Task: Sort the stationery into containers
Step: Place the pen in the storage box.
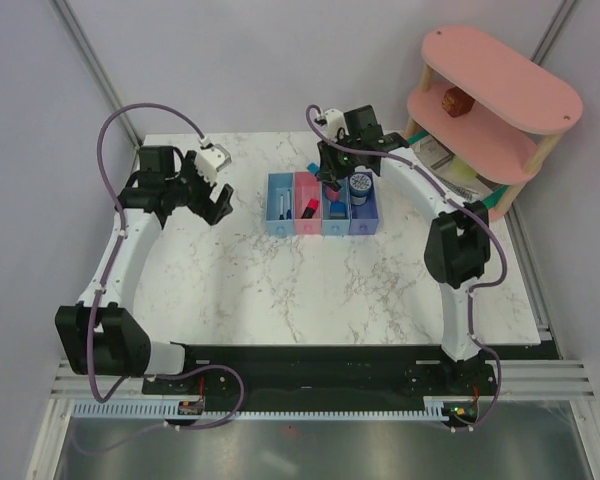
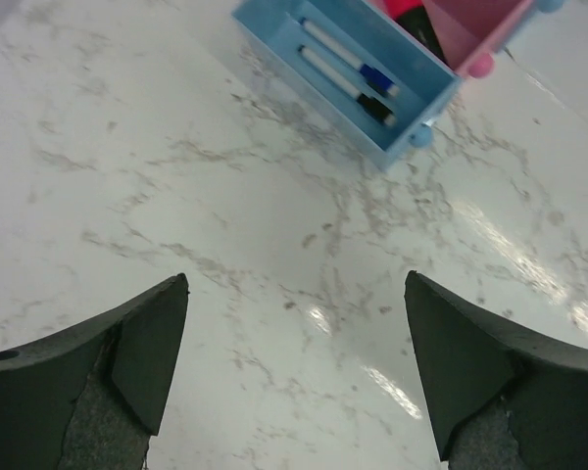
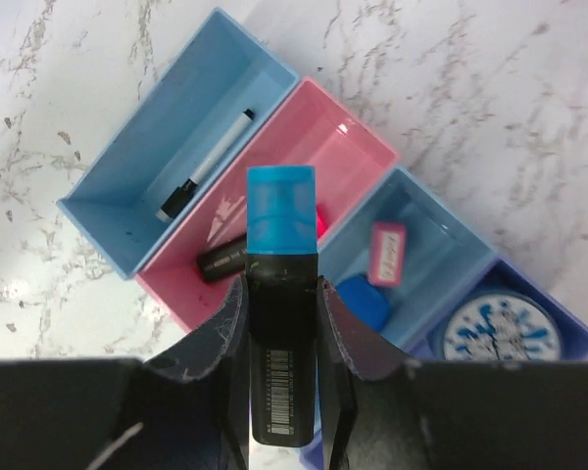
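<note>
Four joined containers stand in a row at the back middle of the marble table: light blue (image 1: 280,203), pink (image 1: 307,207), blue (image 1: 335,212), violet-blue (image 1: 364,212). My right gripper (image 3: 281,286) is shut on a blue highlighter (image 3: 281,211) and holds it above the pink bin (image 3: 304,147). A pink highlighter (image 3: 225,259) lies in that bin. The blue bin holds a pink eraser (image 3: 387,253) and a blue cube (image 3: 365,299). A round tub (image 3: 497,331) fills the violet-blue bin. Two pens (image 2: 348,67) lie in the light blue bin (image 2: 412,122). My left gripper (image 2: 296,294) is open over bare table, left of the bins.
A pink two-tier shelf (image 1: 500,80) stands at the back right with a small brown block (image 1: 454,100) on its lower level. A green-rimmed tray (image 1: 495,200) lies under it. The table's edges run close behind the bins and along the right.
</note>
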